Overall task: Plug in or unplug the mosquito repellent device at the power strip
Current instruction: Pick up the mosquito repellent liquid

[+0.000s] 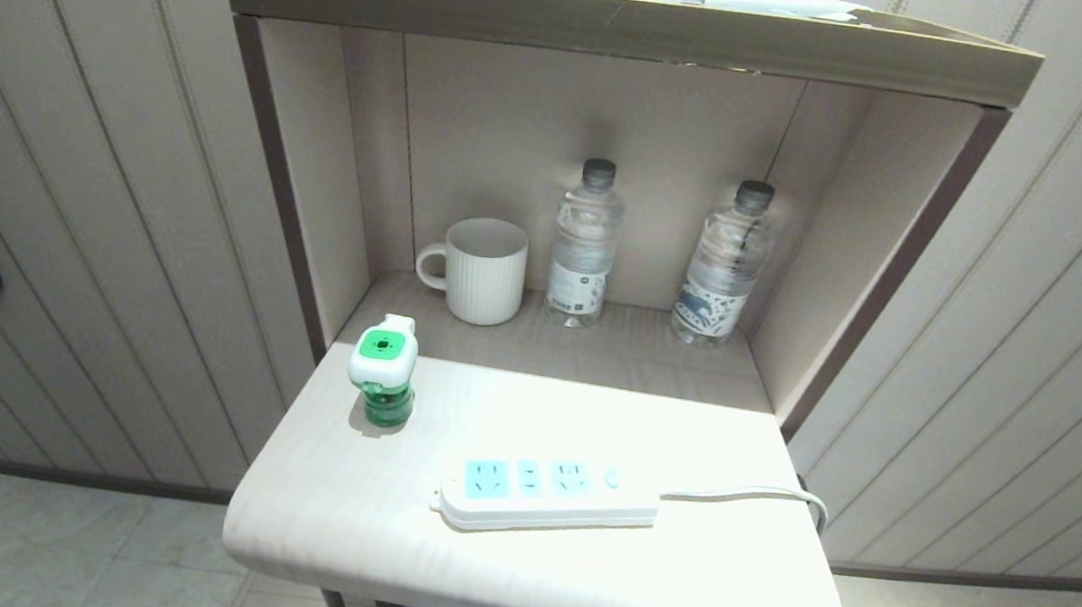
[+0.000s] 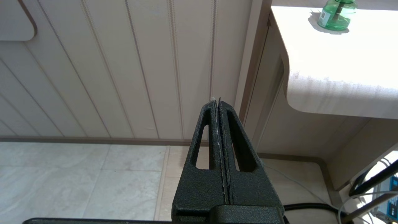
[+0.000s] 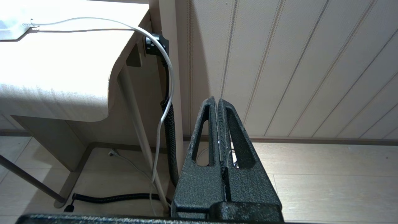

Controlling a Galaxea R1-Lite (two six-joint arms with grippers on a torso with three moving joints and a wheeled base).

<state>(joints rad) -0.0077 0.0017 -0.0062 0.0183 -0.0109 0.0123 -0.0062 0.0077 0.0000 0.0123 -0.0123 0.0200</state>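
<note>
My left gripper (image 2: 219, 101) and right gripper (image 3: 216, 99) hung pressed closed, holding nothing, below the tabletop, so I judged I should pinch the upright green-topped white mosquito repellent device (image 1: 382, 368), well apart from the flat white blue-socketed power strip (image 1: 546, 494), by its head.

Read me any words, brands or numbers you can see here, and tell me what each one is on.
No text is readable.
Left water bottle: white label, print too small.
Right water bottle: patterned label, no legible words.
Mosquito repellent device: its sticker, seen in the left wrist view, is blurred.
Power strip: no visible markings.
</note>
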